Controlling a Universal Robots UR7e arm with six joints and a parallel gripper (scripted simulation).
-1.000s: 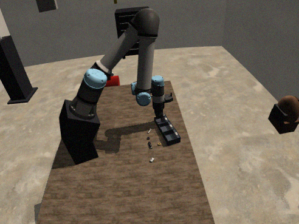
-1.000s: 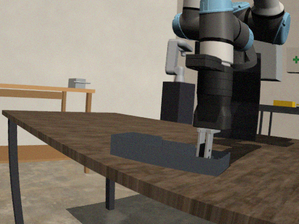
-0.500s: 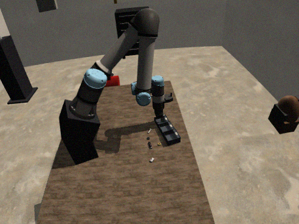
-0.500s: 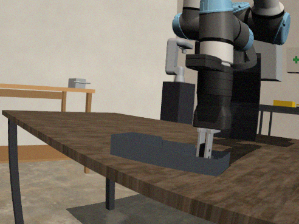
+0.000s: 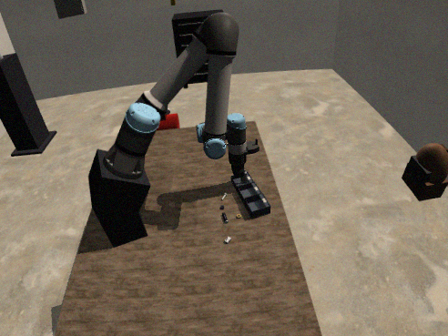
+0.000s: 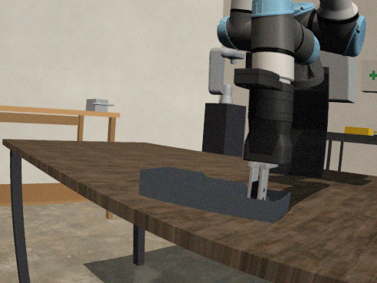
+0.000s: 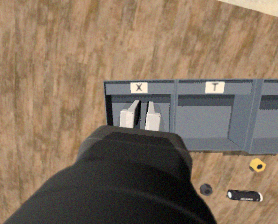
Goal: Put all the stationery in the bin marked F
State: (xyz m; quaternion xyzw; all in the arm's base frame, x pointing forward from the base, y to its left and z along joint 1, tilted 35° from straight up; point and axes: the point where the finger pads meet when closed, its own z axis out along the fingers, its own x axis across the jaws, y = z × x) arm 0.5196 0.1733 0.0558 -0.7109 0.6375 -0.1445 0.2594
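Note:
A row of grey bins stands on the wooden table. In the wrist view I read the labels X and T; a third bin is cut off at the right, its label out of sight. My gripper reaches down inside the X bin, its fingers almost together with nothing seen between them. A black-and-white marker, a yellow ring and a small black round piece lie on the table beside the bins.
Two small white pieces lie on the table left of and in front of the bins. The arm's dark base stands at the table's left edge. The bins stand close to the table's right edge.

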